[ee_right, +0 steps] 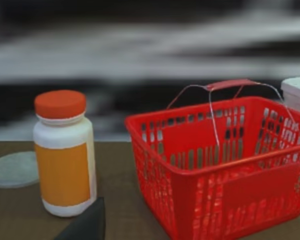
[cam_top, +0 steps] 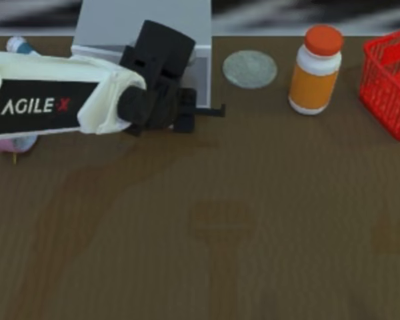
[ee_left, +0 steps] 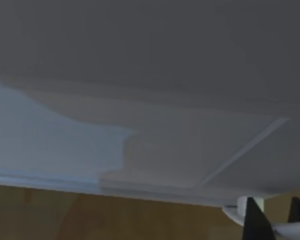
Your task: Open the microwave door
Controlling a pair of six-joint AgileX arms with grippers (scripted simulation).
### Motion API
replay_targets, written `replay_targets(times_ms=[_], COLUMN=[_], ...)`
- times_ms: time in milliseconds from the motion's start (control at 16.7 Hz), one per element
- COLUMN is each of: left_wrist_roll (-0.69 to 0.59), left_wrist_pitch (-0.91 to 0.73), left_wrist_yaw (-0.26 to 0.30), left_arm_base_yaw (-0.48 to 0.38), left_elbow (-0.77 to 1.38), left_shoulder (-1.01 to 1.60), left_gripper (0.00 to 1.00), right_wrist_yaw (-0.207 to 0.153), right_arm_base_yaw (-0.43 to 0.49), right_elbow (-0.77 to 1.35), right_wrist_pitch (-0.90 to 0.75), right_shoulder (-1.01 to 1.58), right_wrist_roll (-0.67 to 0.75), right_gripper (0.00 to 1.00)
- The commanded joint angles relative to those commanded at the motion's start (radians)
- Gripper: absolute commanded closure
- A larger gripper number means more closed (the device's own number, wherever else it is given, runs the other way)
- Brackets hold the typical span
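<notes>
Left arm (cam_top: 47,100): white casing, black panel lettered "AGILE·X", reaching in from the table's left side. Left gripper (cam_top: 213,111): black, at the front of the microwave (cam_top: 143,27), near its right corner; one thin finger juts rightward past that corner. Whether it is parted or clamped on anything cannot be told. Left wrist view: filled by the grey pane of the microwave door (ee_left: 155,100) very close up, dark fingertips (ee_left: 255,220) low in the corner.

Microwave: rear left of table (cam_top: 253,233), light grey top.

Right of it, in order: grey disc (cam_top: 250,69); bottle (cam_top: 315,69), orange cap, orange band, no readable text; red basket (cam_top: 389,80), wire handle.

Right gripper: one dark finger (ee_right: 87,225) seen only in its own wrist view, facing bottle and basket.
</notes>
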Motion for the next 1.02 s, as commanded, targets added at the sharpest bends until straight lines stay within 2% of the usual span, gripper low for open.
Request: replay_targets(times_ms=[360, 1020], left_wrist_roll=[0.0, 0.056], left_wrist_pitch=[0.0, 0.029], left_wrist_yaw=[0.0, 0.045], left_arm_base_yaw=[0.0, 0.014], left_elbow=[0.0, -0.054], left_shoulder=[0.0, -0.036], left_gripper=[1.0, 1.0], right_wrist_yaw=[0.0, 0.0], right_arm_base_yaw=[0.0, 0.0], right_elbow=[0.0, 0.0], right_wrist_pitch=[0.0, 0.0], right_shoulder=[0.0, 0.0], right_wrist_roll=[0.0, 0.0], right_gripper=[0.0, 0.0])
